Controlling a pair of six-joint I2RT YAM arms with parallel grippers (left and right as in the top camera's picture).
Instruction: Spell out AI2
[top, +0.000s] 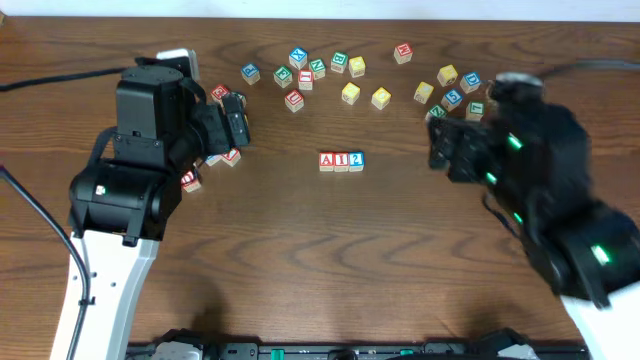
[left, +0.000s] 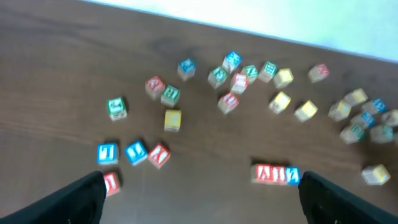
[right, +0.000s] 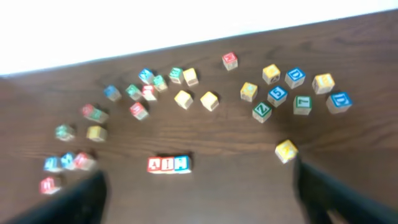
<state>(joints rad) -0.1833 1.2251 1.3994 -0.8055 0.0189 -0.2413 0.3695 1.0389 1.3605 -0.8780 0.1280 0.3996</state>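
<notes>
Reaching in from the lower left corner of the overhead frame, the left arm (top: 130, 190) is bending at its black wrist toward the centre. The left fingers (top: 238, 128) are hanging above the worktop (top: 330, 260), left of the middle. In the left wrist view these fingers (left: 81, 199) are showing only in the two bottom corners. They are spread wide and released, with nothing between them.

The right arm (top: 540, 180) is coming in from the lower right corner and is blurred. The right fingers (top: 438, 150) are pointing left toward the middle. In the right wrist view these fingers (right: 342, 193) are also sitting in the bottom corners, spread apart and gripping nothing.

Between the two arms, at the centre of the overhead frame, three cubes are lying side by side in one row and touching. The A cube (top: 327, 160) is on the left, the I cube (top: 341, 160) in the middle and the 2 cube (top: 356, 160) on the right. Neither arm is touching the row.

The worktop is showing dark brown wood grain. Loose lettered cubes (top: 300, 58) are lying scattered in an arc across the upper part, among them yellow cubes (top: 350, 93). A few more cubes (top: 190, 181) are sitting partly under the left arm. A black cable (top: 30, 225) is running along the left edge, and a pale strip (top: 400, 8) is bordering the top of the frame.
</notes>
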